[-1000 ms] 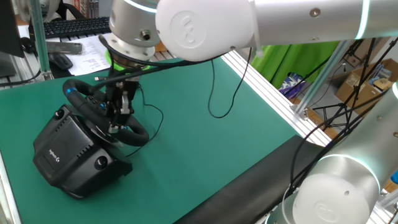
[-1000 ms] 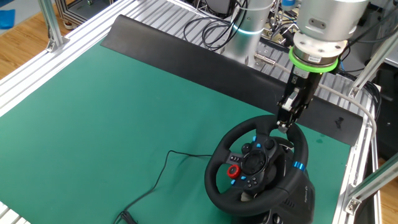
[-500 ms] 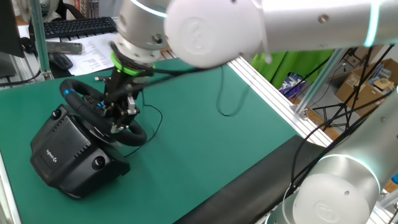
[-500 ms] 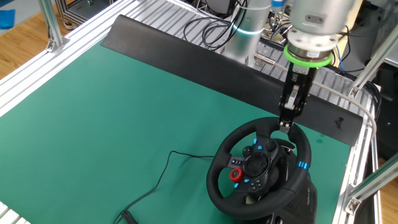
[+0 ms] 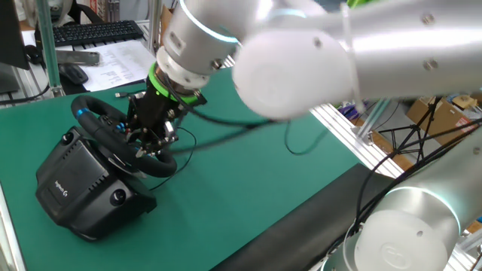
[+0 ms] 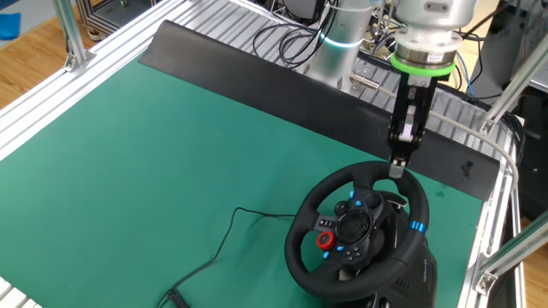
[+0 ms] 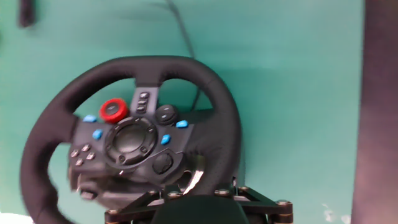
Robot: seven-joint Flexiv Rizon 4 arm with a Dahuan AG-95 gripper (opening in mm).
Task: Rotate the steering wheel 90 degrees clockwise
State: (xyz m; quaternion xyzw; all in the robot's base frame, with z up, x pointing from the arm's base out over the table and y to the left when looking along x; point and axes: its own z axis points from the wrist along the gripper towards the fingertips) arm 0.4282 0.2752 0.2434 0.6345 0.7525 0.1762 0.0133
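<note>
While looking down from the other fixed view, can see the steering wheel [image 6: 298, 233] on the green mat [image 6: 171, 154], close to its right edge and near the dark strip along the far side. Can make out its bulky black base [image 6: 413, 275] behind and below the rim, tilting the rim's face up and toward the mat's open middle. Can pick out a red button [image 6: 323, 240] at the hub's lower left, small blue buttons around the centre, and a blue stripe [image 6: 416, 228] on the rim's right side. Can follow a thin black cable [image 6: 229, 224] across the mat to the left of the wheel.

Finds the gripper [image 6: 396, 168] reaching steeply down from the arm, fingertips right at the top of the rim. Cannot tell whether the jaws pinch the rim or merely stand beside it: too dark and too small there.

From one fixed view, sees the gripper [image 5: 147, 141] at the rim [image 5: 94, 113], with the base [image 5: 75, 181] toward the near left. Notes a black keyboard [image 5: 94, 31] and papers [image 5: 113, 64] beyond the mat.

From the hand view, looks onto the wheel's face [image 7: 180, 65] and red button [image 7: 114, 110]; shows no fingertips.
</note>
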